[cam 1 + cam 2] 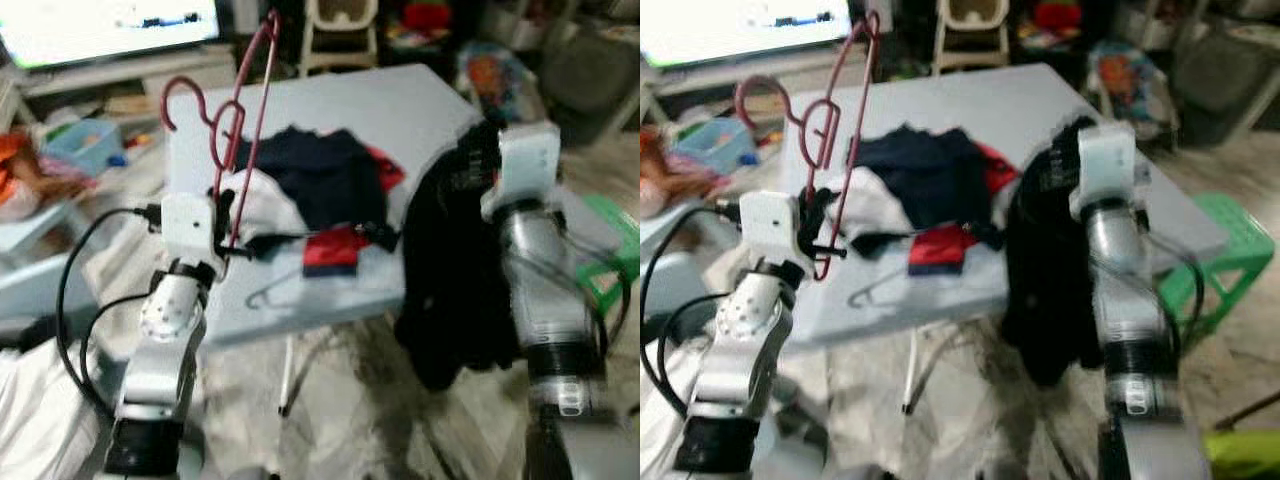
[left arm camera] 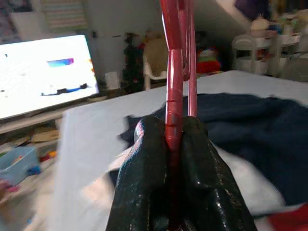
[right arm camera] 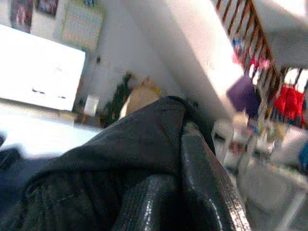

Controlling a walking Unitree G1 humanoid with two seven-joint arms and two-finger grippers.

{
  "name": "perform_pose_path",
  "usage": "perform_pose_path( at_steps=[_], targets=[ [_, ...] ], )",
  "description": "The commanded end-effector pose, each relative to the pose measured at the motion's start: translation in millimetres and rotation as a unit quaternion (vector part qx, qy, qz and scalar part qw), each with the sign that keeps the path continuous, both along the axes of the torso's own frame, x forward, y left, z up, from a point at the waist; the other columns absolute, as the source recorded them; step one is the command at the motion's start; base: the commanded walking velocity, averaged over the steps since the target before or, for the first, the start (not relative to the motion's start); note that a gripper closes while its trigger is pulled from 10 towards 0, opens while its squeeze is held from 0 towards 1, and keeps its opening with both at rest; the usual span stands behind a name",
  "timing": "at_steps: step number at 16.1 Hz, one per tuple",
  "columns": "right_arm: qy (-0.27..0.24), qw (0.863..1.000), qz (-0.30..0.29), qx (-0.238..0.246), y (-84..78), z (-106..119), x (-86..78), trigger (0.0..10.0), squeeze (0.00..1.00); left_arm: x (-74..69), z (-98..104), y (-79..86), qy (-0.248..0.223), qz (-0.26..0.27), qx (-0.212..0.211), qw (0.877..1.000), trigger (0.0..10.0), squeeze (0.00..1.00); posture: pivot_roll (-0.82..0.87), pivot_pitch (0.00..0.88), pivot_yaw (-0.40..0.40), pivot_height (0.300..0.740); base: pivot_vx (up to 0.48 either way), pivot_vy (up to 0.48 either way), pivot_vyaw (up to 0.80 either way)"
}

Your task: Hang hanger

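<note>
1. Two arms of mine are raised over a pale grey-blue table (image 1: pixel 420 110) in a cluttered living room, with a lit screen (image 1: pixel 110 25) behind it, a blue bin (image 1: pixel 85 140) of toys on my left and a green stool (image 1: pixel 615 255) on my right.
2. On the table lies a heap of clothes (image 1: pixel 320 185), navy, white and red, and the red hanger's shadow falls near the front edge.
3. My left gripper (image 2: pixel 175 139) has its jaws closed tight on the red hanger (image 1: pixel 245 110), which stands upright above the table with its hook toward my left.
4. My right gripper (image 3: pixel 192 159) holds a black garment (image 1: pixel 450 270), jaws clamped on the cloth, which hangs down in front of the table's right end.
5. Both head views are blurred, and the garment covers my right fingers there.
6. My left wrist view shows the hanger's bar pinched between the two fingers (image 2: pixel 144 163); my right wrist view shows a stair rail (image 3: pixel 250 33) and hanging clothes.
</note>
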State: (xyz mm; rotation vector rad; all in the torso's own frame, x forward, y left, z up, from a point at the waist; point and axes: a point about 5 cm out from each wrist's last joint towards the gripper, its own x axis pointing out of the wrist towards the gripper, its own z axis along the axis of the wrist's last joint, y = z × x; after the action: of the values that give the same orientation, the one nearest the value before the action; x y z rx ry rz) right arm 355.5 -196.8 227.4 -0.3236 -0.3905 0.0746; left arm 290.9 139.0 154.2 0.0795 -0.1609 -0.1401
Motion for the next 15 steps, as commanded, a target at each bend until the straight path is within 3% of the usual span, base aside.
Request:
perform_pose_path(
  at_steps=[1,5,7,8,10,11,12,13,14,15],
  targets=[
    [-0.040,0.999,0.026,-0.014,4.2,31.8,11.9,10.0,0.00,1.0,4.9,-6.1,-0.010,-0.007,0.001,1.000,10.0,0.00,0.01,0.000,0.005,0.740,0.480,0.000,0.00],
    [-0.103,0.993,0.066,0.008,28.1,117.8,41.6,10.0,0.00,0.3,6.3,-4.6,-0.017,0.008,-0.007,1.000,10.0,0.00,0.01,0.000,-0.016,0.740,0.120,0.000,0.00],
    [-0.159,0.983,0.081,0.038,37.5,164.2,39.6,10.0,0.00,-0.5,6.8,-6.0,-0.018,0.010,-0.009,1.000,10.0,0.00,0.02,0.000,-0.023,0.740,0.000,0.000,0.00],
    [-0.213,0.971,0.082,0.073,36.6,201.8,32.0,10.0,0.00,-1.7,7.2,-6.2,-0.021,0.015,-0.010,1.000,10.0,0.00,0.03,0.000,-0.029,0.740,0.000,0.000,0.00],
    [-0.236,0.965,0.074,0.089,32.1,214.1,27.6,10.0,0.00,-2.6,7.2,-5.2,-0.022,0.019,-0.010,1.000,10.0,0.00,0.03,0.000,-0.032,0.740,0.000,0.000,0.00],
    [-0.232,0.966,0.073,0.089,30.4,208.1,29.2,10.0,0.00,-2.9,6.9,-4.6,-0.022,0.022,-0.008,0.999,10.0,0.00,0.03,0.000,-0.032,0.740,0.000,0.000,0.00],
    [-0.200,0.974,0.070,0.081,29.7,185.8,37.3,10.0,0.00,-2.6,6.6,-5.1,-0.022,0.024,-0.008,0.999,10.0,0.00,0.03,0.000,-0.031,0.740,0.000,0.000,0.00],
    [-0.113,0.989,0.076,0.059,33.3,135.7,51.6,10.0,0.00,-1.9,6.9,-7.2,-0.024,0.023,-0.008,0.999,10.0,0.00,0.02,0.000,-0.031,0.740,0.000,0.000,0.00],
    [-0.062,0.994,0.081,0.044,36.1,108.8,57.1,10.0,0.00,-1.6,7.2,-8.3,-0.025,0.022,-0.008,0.999,10.0,0.00,0.02,0.000,-0.031,0.740,0.000,0.000,0.00],
    [0.128,0.989,0.062,-0.046,37.8,23.4,64.2,10.0,0.00,-1.3,6.1,-10.1,-0.023,0.019,-0.006,1.000,10.0,0.00,0.02,0.000,-0.027,0.740,0.000,0.000,0.00]
  ],
)
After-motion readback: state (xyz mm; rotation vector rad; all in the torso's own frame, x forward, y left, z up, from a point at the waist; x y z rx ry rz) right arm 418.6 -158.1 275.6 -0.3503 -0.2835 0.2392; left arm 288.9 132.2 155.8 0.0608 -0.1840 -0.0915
